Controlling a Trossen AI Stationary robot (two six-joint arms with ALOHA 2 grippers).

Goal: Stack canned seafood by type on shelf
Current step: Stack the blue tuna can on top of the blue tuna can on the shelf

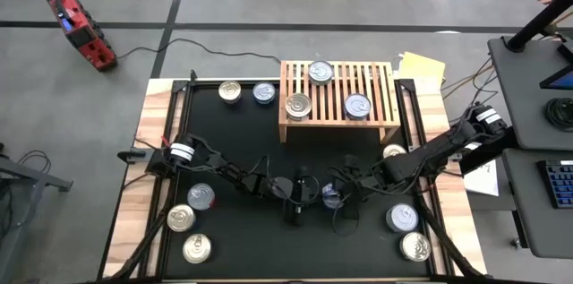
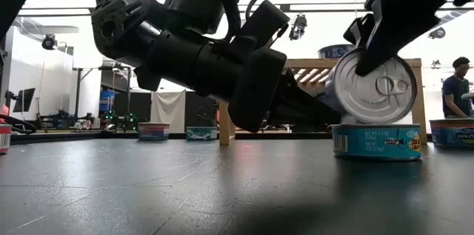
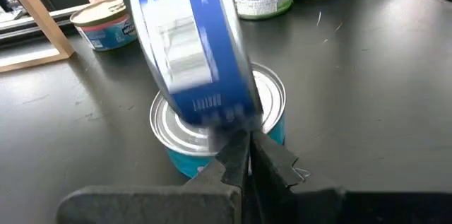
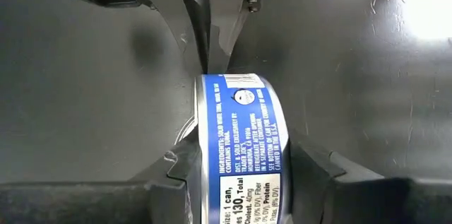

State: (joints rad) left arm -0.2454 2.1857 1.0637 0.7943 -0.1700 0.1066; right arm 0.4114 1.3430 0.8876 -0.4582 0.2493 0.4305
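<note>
From above, three tins sit on the slatted wooden shelf (image 1: 339, 96); others ring the black mat. At table level, the right tool (image 2: 385, 38) grasps a blue can (image 2: 372, 87) on edge atop a teal tin (image 2: 376, 141). The clenched left tool (image 3: 247, 157) sits just beside.

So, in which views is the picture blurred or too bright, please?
Left wrist view: the tilted blue can is smeared by motion blur, while the can under it is sharper. Low view: the bright room behind leaves the arms nearly as silhouettes. Right wrist view: the blue can's label is sharp, with glare in one corner.
</note>
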